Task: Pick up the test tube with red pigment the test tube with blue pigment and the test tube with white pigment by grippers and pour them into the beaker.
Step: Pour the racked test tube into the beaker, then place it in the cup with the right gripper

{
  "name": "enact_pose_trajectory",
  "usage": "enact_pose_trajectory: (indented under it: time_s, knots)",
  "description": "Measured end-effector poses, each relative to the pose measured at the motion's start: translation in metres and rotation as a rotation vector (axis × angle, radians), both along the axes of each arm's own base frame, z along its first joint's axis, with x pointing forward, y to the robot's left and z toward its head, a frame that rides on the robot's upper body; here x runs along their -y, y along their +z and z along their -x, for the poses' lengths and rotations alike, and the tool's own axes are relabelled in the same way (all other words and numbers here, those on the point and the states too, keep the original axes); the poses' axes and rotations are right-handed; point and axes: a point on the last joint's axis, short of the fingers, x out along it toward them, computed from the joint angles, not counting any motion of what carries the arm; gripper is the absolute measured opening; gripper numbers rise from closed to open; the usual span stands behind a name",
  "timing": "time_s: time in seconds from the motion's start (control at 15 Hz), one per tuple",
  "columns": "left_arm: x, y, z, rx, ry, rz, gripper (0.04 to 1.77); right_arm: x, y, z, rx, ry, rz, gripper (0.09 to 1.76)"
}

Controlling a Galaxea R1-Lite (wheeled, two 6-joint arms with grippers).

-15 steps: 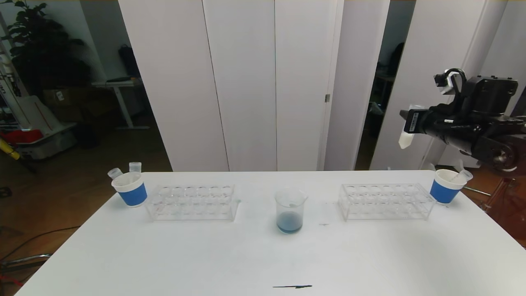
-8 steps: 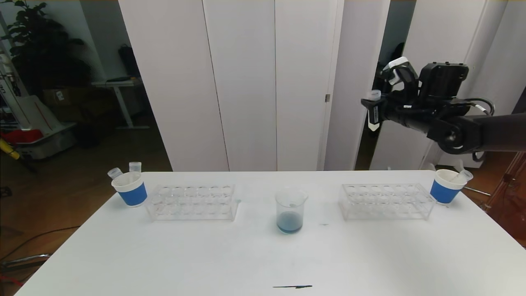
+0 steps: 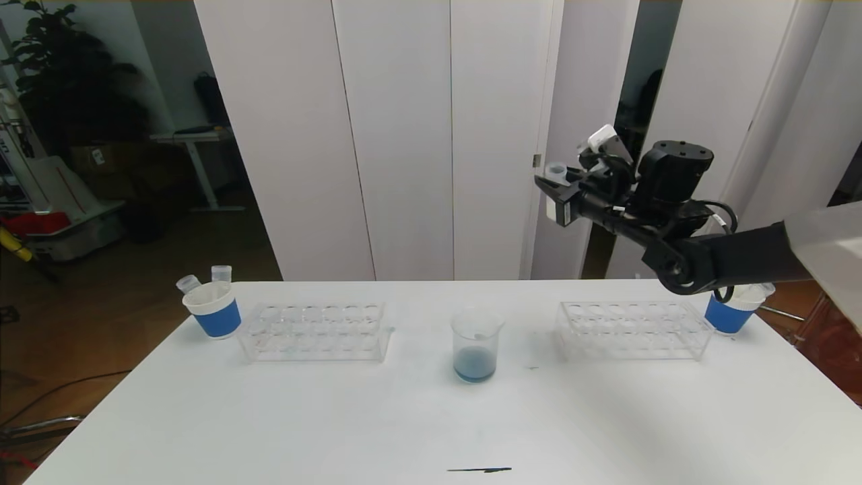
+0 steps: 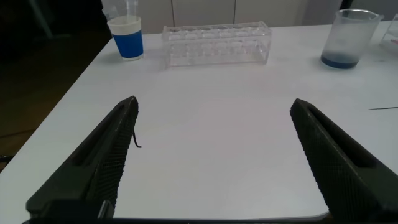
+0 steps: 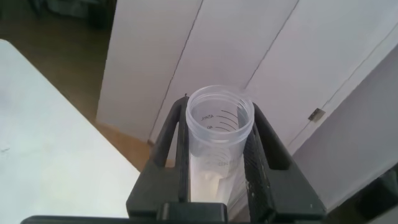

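My right gripper [image 3: 556, 188] is high above the table, up and to the right of the beaker [image 3: 476, 345]. It is shut on the test tube with white pigment [image 5: 217, 140], whose open mouth and cream-white liquid show between the fingers in the right wrist view. The tube's rim shows in the head view [image 3: 555, 171]. The clear glass beaker stands at mid-table with blue liquid at its bottom; it also shows in the left wrist view [image 4: 354, 37]. My left gripper [image 4: 214, 118] is open and empty, low over the table's near left. No red or blue tube shows.
Two clear tube racks [image 3: 315, 330] [image 3: 633, 329] stand left and right of the beaker. A white-and-blue paper cup [image 3: 213, 310] holding clear tubes stands at the far left, another [image 3: 728, 310] at the far right behind my right arm. A dark mark [image 3: 479, 469] lies near the front edge.
My right gripper has swung left with the white-pigment tube, from above the right cup towards the table's middle. Nothing on the table has moved.
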Motion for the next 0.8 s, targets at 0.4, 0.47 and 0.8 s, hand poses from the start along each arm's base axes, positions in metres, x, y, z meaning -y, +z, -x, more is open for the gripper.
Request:
enact_pose_trajectory:
  time_s: [0.4, 0.47, 0.8]
  knots:
    - [0.000, 0.000, 0.000, 0.000, 0.001, 0.000, 1.75, -0.034, -0.008, 0.017, 0.157, 0.178, 0.125, 0.58]
    - [0.000, 0.000, 0.000, 0.000, 0.001, 0.000, 1.75, -0.042, -0.008, 0.020, 0.188, 0.195, 0.127, 0.58]
    - [0.000, 0.000, 0.000, 0.000, 0.000, 0.000, 1.75, -0.046, -0.024, 0.025, 0.244, 0.280, 0.178, 0.58]
